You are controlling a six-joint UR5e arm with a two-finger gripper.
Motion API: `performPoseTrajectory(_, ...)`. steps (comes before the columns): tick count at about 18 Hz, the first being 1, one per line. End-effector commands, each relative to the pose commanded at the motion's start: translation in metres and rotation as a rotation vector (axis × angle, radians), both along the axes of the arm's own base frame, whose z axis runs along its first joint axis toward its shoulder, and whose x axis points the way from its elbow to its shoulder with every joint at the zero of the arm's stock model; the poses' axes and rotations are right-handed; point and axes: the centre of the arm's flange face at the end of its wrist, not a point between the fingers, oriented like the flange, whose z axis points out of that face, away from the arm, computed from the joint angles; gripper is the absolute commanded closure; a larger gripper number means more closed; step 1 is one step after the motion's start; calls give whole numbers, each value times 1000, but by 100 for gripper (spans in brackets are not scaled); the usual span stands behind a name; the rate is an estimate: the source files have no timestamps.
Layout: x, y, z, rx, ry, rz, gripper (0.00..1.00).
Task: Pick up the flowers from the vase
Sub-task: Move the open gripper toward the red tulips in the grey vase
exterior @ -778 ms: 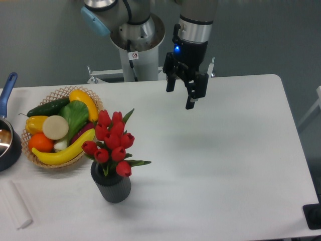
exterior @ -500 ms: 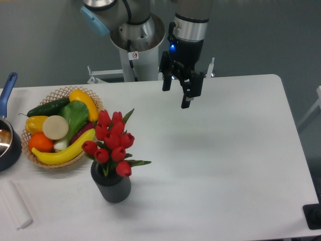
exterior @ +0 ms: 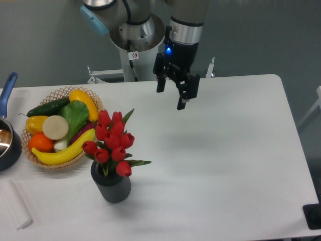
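Your gripper (exterior: 170, 98) hung above the far side of the bench (exterior: 225, 150), jaws apart and holding nothing. Your red tulips (exterior: 111, 141) stood in the ribbed grey vase (exterior: 111, 186), beside the wicker basket (exterior: 60, 93).

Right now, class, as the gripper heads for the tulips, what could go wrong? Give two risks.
1. The vase is small and narrower than the tulips, so a sideways pull might tip it or lift it along.
2. The basket sits right beside the tulips; the open gripper, coming in from that side, might knock the banana or snag leaves.
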Motion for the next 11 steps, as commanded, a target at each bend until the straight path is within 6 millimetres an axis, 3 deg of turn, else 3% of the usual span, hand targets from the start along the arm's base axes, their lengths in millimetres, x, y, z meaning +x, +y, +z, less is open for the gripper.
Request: performPoseTrajectory(11, 16, 22, -13, 7, -96, 73, 0)
